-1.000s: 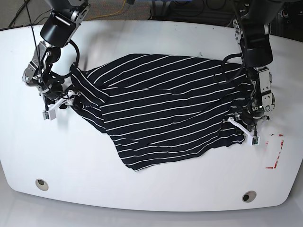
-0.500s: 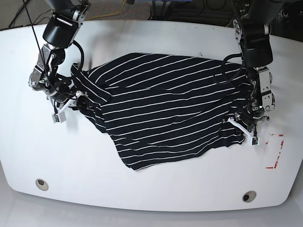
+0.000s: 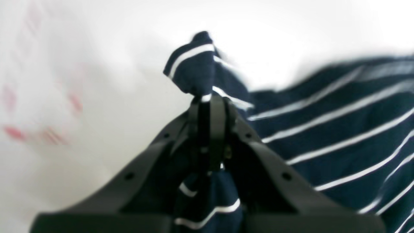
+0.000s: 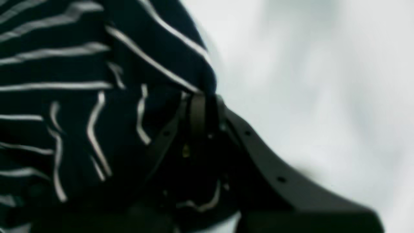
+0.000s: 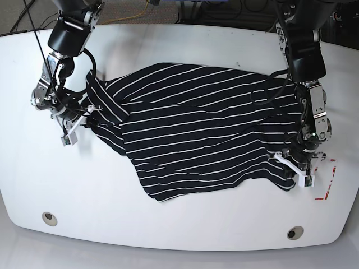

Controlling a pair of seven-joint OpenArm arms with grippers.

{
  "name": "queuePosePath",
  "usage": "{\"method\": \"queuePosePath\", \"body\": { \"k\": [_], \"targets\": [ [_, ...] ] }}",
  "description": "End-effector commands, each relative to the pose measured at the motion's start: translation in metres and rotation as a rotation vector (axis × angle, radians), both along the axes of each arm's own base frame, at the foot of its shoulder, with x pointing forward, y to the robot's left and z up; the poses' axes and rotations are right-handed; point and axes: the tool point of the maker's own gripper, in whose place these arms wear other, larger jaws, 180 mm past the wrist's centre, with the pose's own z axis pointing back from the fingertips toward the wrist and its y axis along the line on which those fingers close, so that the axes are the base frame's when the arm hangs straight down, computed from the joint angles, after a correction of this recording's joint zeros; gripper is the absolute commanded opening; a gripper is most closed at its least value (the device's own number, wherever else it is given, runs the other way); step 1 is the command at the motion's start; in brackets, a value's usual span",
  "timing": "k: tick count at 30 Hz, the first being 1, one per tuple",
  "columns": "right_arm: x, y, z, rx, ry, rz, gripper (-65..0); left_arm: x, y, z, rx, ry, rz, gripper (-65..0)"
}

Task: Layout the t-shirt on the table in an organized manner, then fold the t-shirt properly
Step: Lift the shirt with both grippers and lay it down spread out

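Fabric dominates the picture: a black soft t-shirt with thin white stripes [image 5: 202,134] lies spread across the middle of the large white smooth tabletop [image 5: 179,224], its stripes slanting gently and its outline uneven, with a rounded lobe sagging toward the near edge and a rumpled bunch at the base view's left side.

Over on that side, the right gripper [image 5: 84,115] sits low at the bunched cloth. From its wrist camera, the dark matte fingers [image 4: 197,110] meet together with a fold of striped cloth pinched at their tips, the stripes there crumpled into short wavy kinks.

Across the table, the left gripper [image 5: 300,162] is down at the shirt's opposite corner, just beside the red-marked rectangle [image 5: 328,179]. Its wrist view shows the black jaws clamped tight on the fabric, a little knob of striped cloth [image 3: 194,64] poking up past the fingertips and more of it tucked behind them. The cloth reads navy-dark and matte here, the stripes crisp and narrow.

Between the two grips the shirt lies mostly flat, with shallow wrinkles. Two small round grommets [image 5: 49,218] sit in the tabletop near its front rounded edge, well clear of the garment.
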Motion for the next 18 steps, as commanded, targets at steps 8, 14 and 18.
{"method": "queuePosePath", "body": {
  "k": [8,14,18],
  "targets": [
    [0.04,-0.034,0.102,-0.181,-0.255,0.028,-65.0,0.018,-0.006,0.107,0.068,-0.281,-0.03,-62.5],
    [0.052,-0.043,0.148,-0.265,-0.357,0.038,-65.0,0.015,-0.015,0.157,0.104,-0.407,-0.048,-62.5],
    [0.059,-0.048,0.171,-0.302,-0.406,0.04,-65.0,0.009,-0.022,0.191,0.127,-0.496,-0.062,-62.5]
  ]
}}
